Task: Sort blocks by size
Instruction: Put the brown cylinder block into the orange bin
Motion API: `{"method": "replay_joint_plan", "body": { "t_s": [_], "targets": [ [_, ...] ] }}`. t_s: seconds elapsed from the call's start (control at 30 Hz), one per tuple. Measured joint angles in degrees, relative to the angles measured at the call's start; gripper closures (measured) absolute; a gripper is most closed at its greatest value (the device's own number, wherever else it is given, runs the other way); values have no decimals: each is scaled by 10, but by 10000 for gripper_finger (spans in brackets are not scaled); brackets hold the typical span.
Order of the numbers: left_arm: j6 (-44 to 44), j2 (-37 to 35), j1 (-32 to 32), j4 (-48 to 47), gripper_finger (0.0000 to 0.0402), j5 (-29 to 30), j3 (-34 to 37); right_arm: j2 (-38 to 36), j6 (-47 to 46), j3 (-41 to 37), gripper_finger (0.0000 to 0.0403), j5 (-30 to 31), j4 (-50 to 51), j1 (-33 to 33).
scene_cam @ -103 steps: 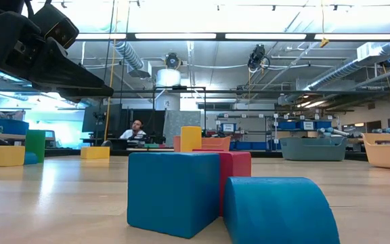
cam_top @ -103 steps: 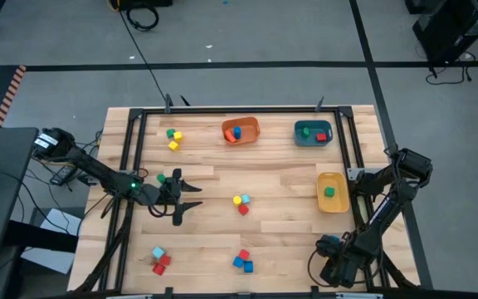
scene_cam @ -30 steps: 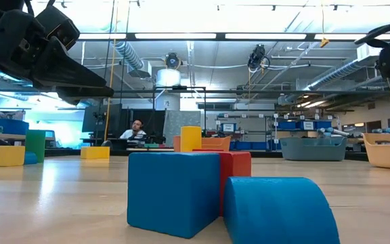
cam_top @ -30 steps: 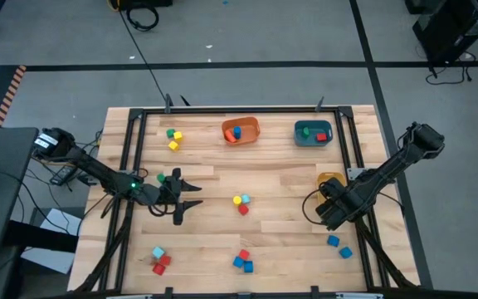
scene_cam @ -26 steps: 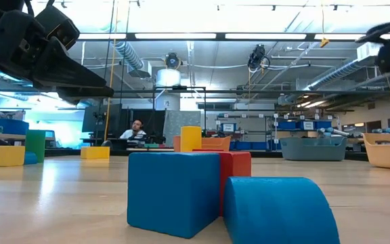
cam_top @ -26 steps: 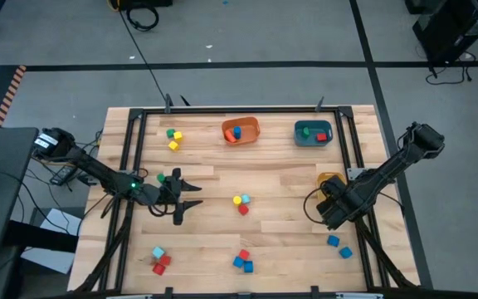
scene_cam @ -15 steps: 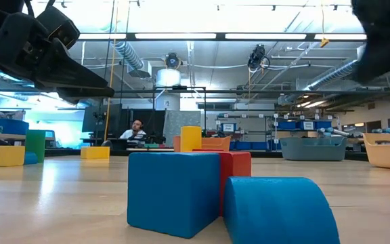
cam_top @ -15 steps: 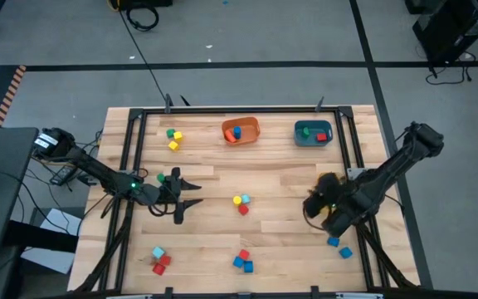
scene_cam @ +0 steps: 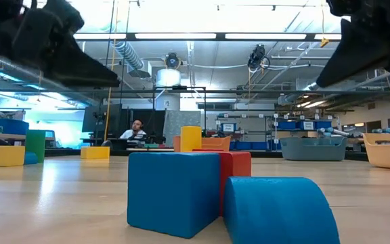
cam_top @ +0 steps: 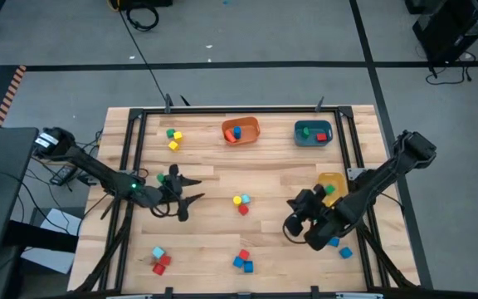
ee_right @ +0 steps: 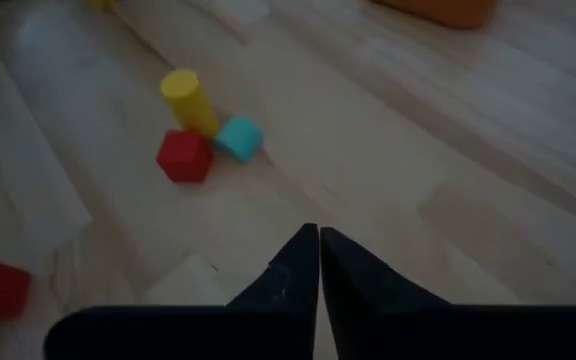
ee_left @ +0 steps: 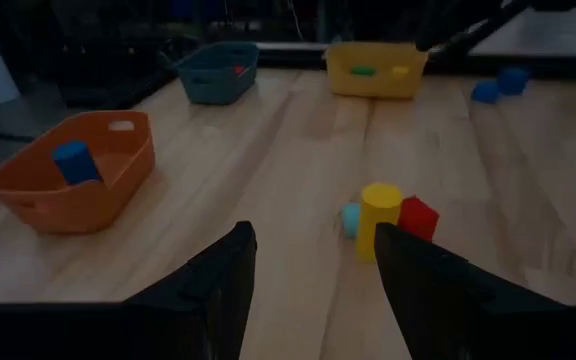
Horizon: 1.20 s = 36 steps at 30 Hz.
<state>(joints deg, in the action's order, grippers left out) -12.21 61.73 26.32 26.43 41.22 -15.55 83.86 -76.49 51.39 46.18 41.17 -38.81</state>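
Clenched empty right end effector (cam_top: 293, 224) above bare wood, yellow bin (cam_top: 336, 184) just beside.

Grey floor (cam_top: 247, 50) around table, crossed by dark tape lines (cam_top: 370, 58). Black cable (cam_top: 143, 58) runs over floor to table frame. Dark equipment (cam_top: 451, 29) in far right corner. Striped tape strip (cam_top: 11, 95) at left. Low view: open workshop, long ceiling lights (scene_cam: 175, 36), silver ducts (scene_cam: 131, 57), pipes. Shelving with blue crates (scene_cam: 293, 125) far back. Person (scene_cam: 135, 130) seated at desk behind table. Wood plank tabletop (cam_top: 280, 187), black frame.
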Motion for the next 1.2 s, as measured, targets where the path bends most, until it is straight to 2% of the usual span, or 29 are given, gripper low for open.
{"method": "replay_joint_plan", "body": {
  "t_s": [0.13,0.27,0.33,0.5,0.63,0.73,0.83,1.1,1.2],
  "targets": [
    [-22,7,15,-187,189,31,-96,9,9,0,385,-24,3,0],
    [-118,23,28,-380,189,48,-198,7,17,0,382,-37,3,0],
    [-193,32,34,-470,189,40,-246,5,24,0,376,-38,3,0],
    [-448,66,58,-707,191,-16,-356,0,41,0,368,-39,4,0],
    [-594,105,89,-849,207,-73,-417,-1,43,0,371,-43,3,-1],
    [-684,124,111,-914,220,-129,-443,-1,43,0,377,-43,3,-3],
    [-748,127,137,-920,228,-184,-447,-1,48,0,381,-43,3,-3],
    [-903,127,222,-923,230,-233,-443,0,56,0,380,-43,1,-4],
    [-965,127,242,-932,230,-277,-443,2,57,0,381,-43,0,-5]
  ]
}}
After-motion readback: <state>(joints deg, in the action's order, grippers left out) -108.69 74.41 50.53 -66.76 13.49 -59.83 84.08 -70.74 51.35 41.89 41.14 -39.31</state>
